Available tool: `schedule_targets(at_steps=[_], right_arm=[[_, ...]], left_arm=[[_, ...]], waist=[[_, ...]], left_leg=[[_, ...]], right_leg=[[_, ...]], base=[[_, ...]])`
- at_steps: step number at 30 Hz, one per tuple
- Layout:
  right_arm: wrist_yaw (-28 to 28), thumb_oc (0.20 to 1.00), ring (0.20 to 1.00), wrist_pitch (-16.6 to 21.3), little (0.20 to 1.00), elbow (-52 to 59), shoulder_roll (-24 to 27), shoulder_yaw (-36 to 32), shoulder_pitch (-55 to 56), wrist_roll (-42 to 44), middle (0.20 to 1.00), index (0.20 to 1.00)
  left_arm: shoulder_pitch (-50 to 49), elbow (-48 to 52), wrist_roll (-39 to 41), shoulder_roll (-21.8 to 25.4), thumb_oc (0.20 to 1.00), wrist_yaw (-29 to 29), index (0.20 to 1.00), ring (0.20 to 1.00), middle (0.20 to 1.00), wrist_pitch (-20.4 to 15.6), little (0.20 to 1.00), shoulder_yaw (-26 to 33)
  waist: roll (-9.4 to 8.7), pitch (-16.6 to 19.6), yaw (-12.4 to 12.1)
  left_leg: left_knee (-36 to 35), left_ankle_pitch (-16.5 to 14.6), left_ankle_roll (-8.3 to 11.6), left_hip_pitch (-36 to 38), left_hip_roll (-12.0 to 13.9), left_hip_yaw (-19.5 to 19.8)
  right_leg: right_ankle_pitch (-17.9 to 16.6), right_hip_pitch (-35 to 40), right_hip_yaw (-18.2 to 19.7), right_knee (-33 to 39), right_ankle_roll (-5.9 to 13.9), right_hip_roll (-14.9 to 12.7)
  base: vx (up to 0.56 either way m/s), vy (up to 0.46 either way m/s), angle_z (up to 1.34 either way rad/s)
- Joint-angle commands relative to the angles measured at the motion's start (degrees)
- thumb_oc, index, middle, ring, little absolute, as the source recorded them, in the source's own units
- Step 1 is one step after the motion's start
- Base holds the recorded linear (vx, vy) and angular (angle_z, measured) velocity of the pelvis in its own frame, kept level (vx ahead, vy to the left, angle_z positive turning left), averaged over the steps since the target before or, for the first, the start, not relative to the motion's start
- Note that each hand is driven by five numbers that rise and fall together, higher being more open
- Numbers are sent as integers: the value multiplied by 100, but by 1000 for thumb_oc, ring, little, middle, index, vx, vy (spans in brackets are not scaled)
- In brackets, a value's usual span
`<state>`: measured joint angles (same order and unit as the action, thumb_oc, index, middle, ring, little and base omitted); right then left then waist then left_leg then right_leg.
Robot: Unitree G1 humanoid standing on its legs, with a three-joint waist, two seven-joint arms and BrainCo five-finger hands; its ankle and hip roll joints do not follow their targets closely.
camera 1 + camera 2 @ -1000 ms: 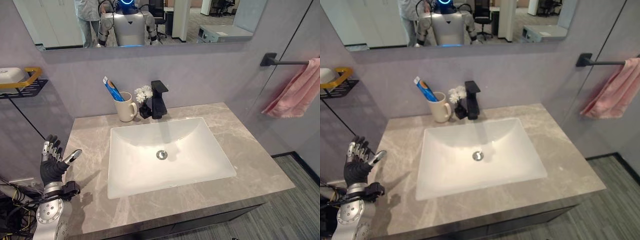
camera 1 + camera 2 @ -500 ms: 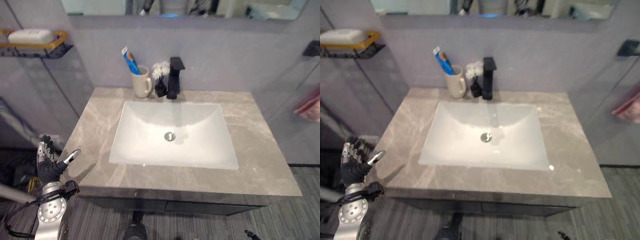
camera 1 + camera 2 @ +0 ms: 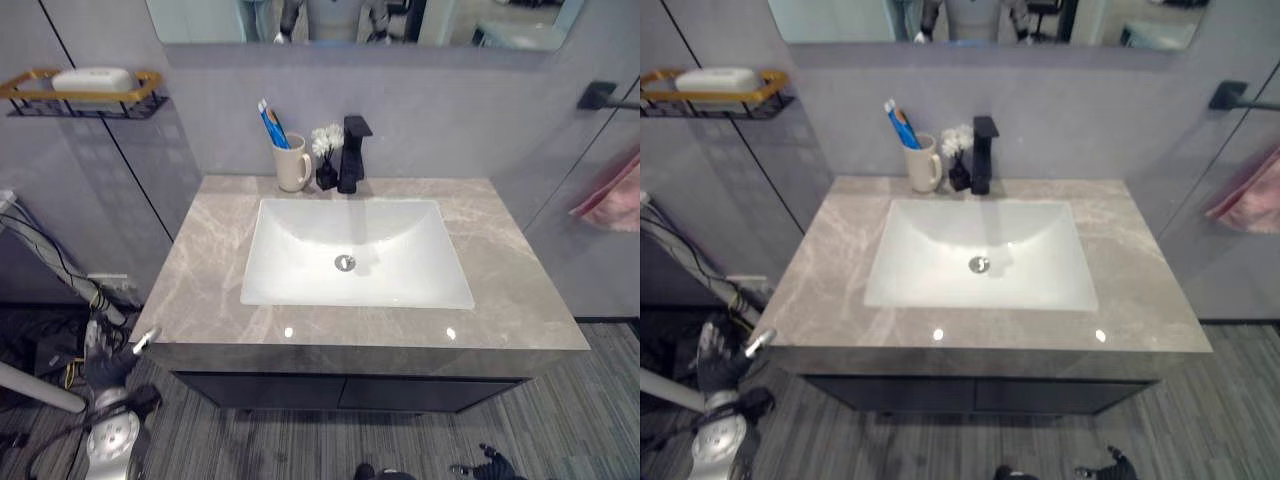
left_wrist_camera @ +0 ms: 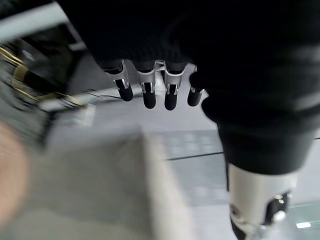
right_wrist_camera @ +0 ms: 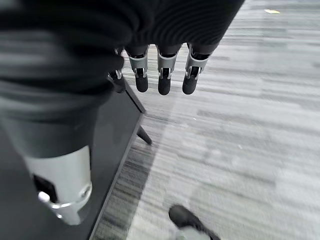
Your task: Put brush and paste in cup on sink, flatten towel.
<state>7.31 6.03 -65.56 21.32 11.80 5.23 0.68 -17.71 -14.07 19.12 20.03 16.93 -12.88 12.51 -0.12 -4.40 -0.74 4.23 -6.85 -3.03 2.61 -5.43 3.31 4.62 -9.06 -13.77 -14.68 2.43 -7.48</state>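
Beside the counter's left edge the left hand [image 3: 108, 362] is held open — right hand [image 5: 160, 75] relaxed above floor [image 5: 240, 140].

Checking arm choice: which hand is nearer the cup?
Left. The left hand is beside the counter's front left corner; the right hand is low by the floor, farther from the cup.

Even bright light; glare spots on countertop [image 3: 290, 331]; left wrist view blurred
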Motion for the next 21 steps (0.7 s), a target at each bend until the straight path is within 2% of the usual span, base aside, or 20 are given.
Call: schedule_targets(at_steps=[1,6,7,8,9,10,11,13,14,15,16,18,20,21], right_arm=[[44,1000,1000,43,1000,75,52,25,-83,-81,1000,1000],[87,1000,1000,28,1000,8,-17,-102,-17,-76,1000,1000],[130,1000,1000,22,1000,-11,-57,-121,-20,-92,1000,1000],[131,1000,1000,21,1000,-11,-60,-125,-23,-93,1000,1000],[170,1000,1000,8,1000,24,-81,-81,-73,-151,1000,1000],[184,1000,1000,6,1000,31,-74,-86,-80,-136,1000,1000],[183,1000,1000,6,1000,31,-75,-89,-83,-136,1000,1000],[198,1000,1000,5,1000,98,-47,-83,-79,-56,1000,1000],[209,1000,1000,-16,1000,127,16,-9,-154,-93,1000,1000],[196,1000,1000,-34,1000,264,124,102,-313,-171,1000,1000],[162,1000,1000,-30,1000,575,211,291,-441,-298,1000,1000],[144,1000,1000,-15,1000,771,263,466,-573,-393,1000,1000],[123,1000,1000,13,1000,925,297,540,-478,-450,1000,1000],[122,1000,1000,11,1000,930,299,538,-475,-450,1000,1000]], left_arm=[[-154,432,-193,209,1000,-41,1000,1000,1000,-125,1000,271],[-200,-395,75,-75,1000,202,1000,1000,1000,-119,1000,470],[-134,-948,122,-115,1000,393,1000,1000,1000,-113,1000,567],[-119,-969,125,-108,1000,393,1000,1000,1000,-125,1000,561],[-89,-1208,100,-121,1000,400,1000,1000,1000,-57,1000,498],[-58,-1459,98,-134,1000,330,1000,1000,1000,4,1000,386],[-49,-1467,99,-131,1000,329,1000,1000,1000,0,1000,384],[223,-2554,-15,-157,1000,-37,1000,1000,1000,336,1000,-333],[314,-3036,40,-252,1000,-303,1000,1000,1000,532,1000,-760],[315,-3055,140,-339,1000,-564,1000,1000,1000,573,1000,-1125],[320,-3215,93,-473,1000,-783,1000,1000,1000,632,1000,-1523],[423,-3404,2,-532,1000,-880,1000,1000,1000,679,1000,-1709],[637,-3692,-91,-575,1000,-884,1000,1000,1000,680,1000,-1902],[642,-3700,-91,-576,1000,-885,1000,1000,1000,675,1000,-1904]], waist=[[-130,-71,-26],[-135,-164,-66],[-145,-197,-130],[-145,-200,-143],[-109,-245,-237],[-62,-270,-275],[-71,-264,-272],[-37,-147,-291],[1,-65,-356],[43,-35,-437],[4,-36,-499],[-49,-50,-443],[-93,-40,-288],[-91,-43,-294]], left_leg=[[183,18,-13,-229,-180,81],[127,59,-108,-246,-275,-85],[8,132,-107,-255,-221,-217],[-4,136,-108,-251,-220,-226],[-102,240,-89,-292,-109,-361],[-176,290,-86,-276,-37,-409],[-180,311,-88,-294,-47,-407],[-390,505,-75,-362,100,-567],[-417,543,-45,-388,195,-832],[-391,566,-14,-432,330,-1177],[-301,448,74,-425,467,-1579],[-324,473,135,-385,588,-1874],[-277,434,166,-341,678,-1964],[-272,430,169,-339,682,-1969]], right_leg=[[-821,114,350,774,336,31],[-1081,-60,430,828,482,-121],[-1229,-168,224,883,568,-254],[-1235,-170,233,888,569,-250],[-1257,-223,-211,862,617,-411],[-1133,-176,-369,718,602,-431],[-1148,-190,-371,726,600,-441],[-611,184,-439,345,469,-204],[-344,471,-663,300,458,-184],[-197,668,-963,276,463,-248],[-67,856,-1258,318,587,-330],[-120,771,-1159,470,580,-289],[-65,779,-772,647,519,-76],[-69,786,-768,657,516,-70]], base=[[-97,134,-14],[-83,90,-26],[-61,16,-22],[-140,0,-35],[-110,-16,-57],[-117,-17,-68],[-87,-15,-95],[-168,-61,-63],[-249,-115,-64],[-244,-192,-184],[-205,-222,-227],[-58,-241,-214],[28,-230,-145],[45,-276,-88]])
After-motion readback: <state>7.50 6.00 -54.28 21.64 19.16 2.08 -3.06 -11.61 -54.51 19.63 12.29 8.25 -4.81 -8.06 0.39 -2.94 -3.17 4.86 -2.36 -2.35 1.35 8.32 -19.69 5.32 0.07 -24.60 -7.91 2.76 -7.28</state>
